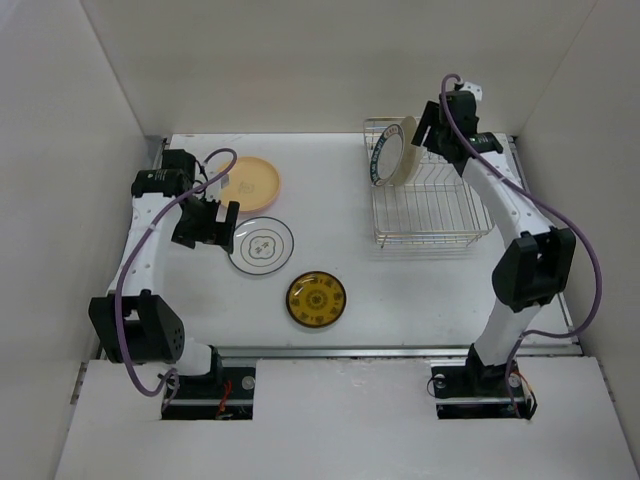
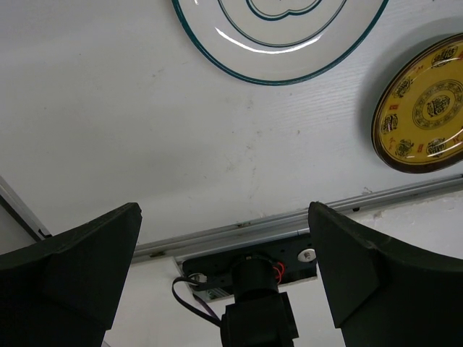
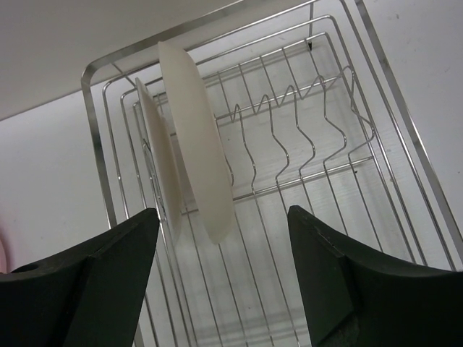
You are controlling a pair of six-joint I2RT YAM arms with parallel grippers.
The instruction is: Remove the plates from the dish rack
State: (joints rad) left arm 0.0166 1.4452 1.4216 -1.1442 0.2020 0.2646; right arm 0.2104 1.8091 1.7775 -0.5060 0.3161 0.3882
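The silver wire dish rack [image 1: 430, 205] stands at the back right and holds two upright plates at its left end: a white one with a teal rim [image 1: 381, 152] and a cream one [image 1: 405, 150]. In the right wrist view the cream plate [image 3: 195, 141] stands in front of the other plate [image 3: 153, 155] inside the rack [image 3: 325, 144]. My right gripper [image 1: 432, 125] is open above them, touching nothing. On the table lie a pale yellow plate [image 1: 248, 182], a white plate with a dark ring [image 1: 262, 246] and a mustard patterned plate [image 1: 316, 299]. My left gripper [image 1: 208, 222] is open and empty beside the ringed plate [image 2: 278, 36].
White walls close in the table on the left, back and right. A metal rail [image 2: 289, 220] runs along the near edge by the arm bases. The mustard plate also shows in the left wrist view [image 2: 423, 108].
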